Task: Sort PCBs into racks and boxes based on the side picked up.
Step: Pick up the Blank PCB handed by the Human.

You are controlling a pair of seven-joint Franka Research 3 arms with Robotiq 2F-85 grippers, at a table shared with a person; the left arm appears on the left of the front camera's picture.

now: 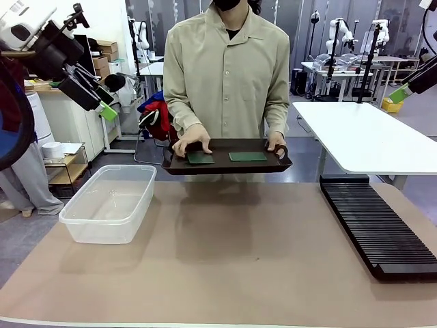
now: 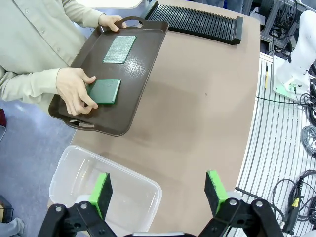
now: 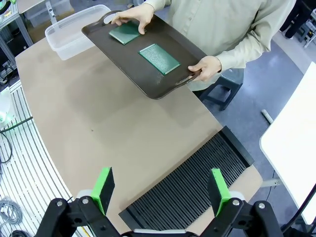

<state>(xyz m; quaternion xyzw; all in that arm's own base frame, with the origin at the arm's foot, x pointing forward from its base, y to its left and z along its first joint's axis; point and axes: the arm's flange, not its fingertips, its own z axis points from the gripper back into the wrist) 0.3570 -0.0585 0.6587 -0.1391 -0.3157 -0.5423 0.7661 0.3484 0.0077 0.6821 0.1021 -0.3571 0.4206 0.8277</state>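
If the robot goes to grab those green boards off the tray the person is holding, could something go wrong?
Maybe. The person's hand rests on one green board, so a tool coming down there could bump fingers. The brown tray is held by hand; if it tips, the other board might slide. Both boards lie flat, so the open left tool and right tool may struggle to pinch them.

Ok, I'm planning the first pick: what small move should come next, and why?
Probably ease the open right gripper toward the bare PCB on the tray. The person's hand rests on the other PCB, and the tray looks held up, not set down.
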